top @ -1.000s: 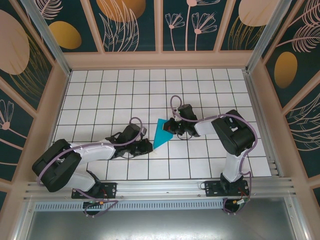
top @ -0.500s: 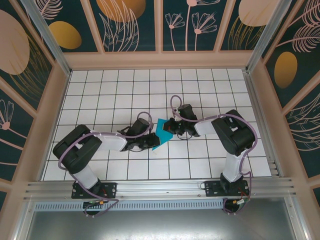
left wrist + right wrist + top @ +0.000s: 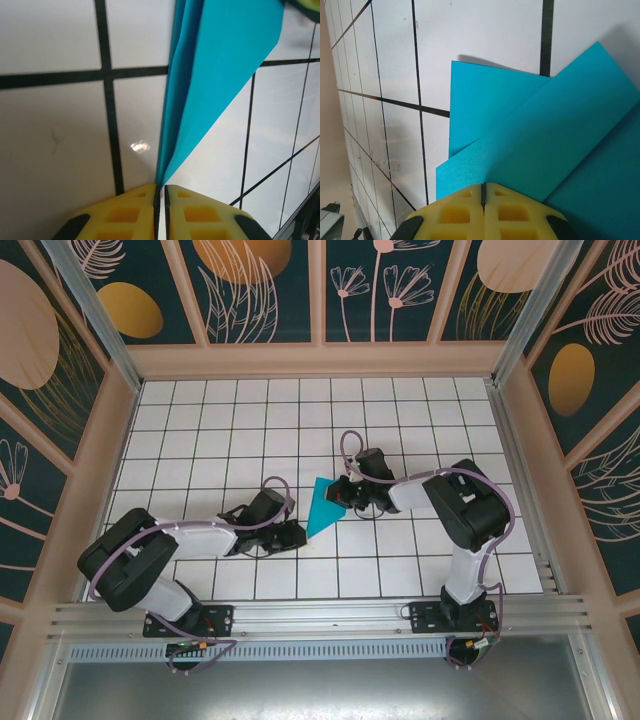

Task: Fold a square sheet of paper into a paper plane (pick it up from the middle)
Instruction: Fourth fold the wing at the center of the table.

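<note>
The teal-blue sheet of paper point(image 3: 324, 506) is folded into a narrow triangle with its point toward the near left. It lies mid-table between my two grippers. In the left wrist view, the paper's point(image 3: 220, 65) layered point runs into the thin slit between the yellow fingers of my left gripper point(image 3: 161, 189), which is slightly open. In the top view, the left gripper point(image 3: 297, 533) sits at that point. My right gripper point(image 3: 345, 494) is at the wide far-right end. Up close, the right gripper point(image 3: 483, 186) is shut and presses down on top of the folded layers point(image 3: 545, 145).
The white tiled table point(image 3: 200, 430) is enclosed by a wooden frame and patterned walls point(image 3: 270, 290). An aluminium rail point(image 3: 320, 615) runs along the near edge by the arm bases. Both arms lie low over the tiles.
Half a second ago the left arm swung in toward the right gripper. It has now drawn back and the paper lies as it did before. The right arm stayed still.
</note>
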